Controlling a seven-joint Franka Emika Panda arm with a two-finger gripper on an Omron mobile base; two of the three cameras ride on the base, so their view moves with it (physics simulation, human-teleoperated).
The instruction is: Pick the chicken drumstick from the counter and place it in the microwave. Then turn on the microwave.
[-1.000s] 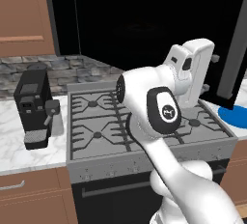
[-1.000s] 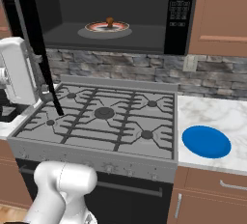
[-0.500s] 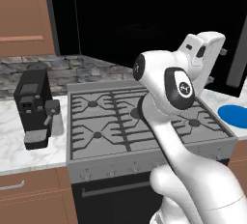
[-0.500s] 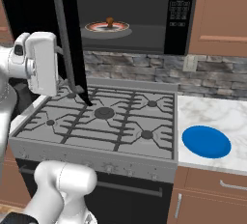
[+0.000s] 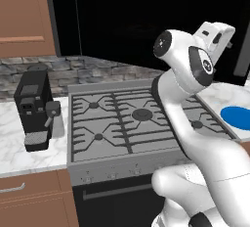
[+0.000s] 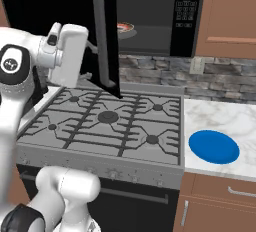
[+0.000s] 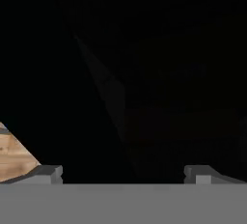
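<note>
Above the stove (image 6: 110,121), beside the microwave (image 6: 150,11) door, the jaws (image 7: 123,172) are standing fully apart, holding nothing.

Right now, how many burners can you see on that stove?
5 on the stove: one in the middle, two at the back, two at the front. None looks hidden in the right base view.

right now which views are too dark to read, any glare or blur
Hand view: nearly all black, just the fingertips and a wood patch legible. Left base view: black upper half swallows the microwave. Right base view: evenly lit, stove and blue plate sharp. No glare or blur anywhere.
</note>
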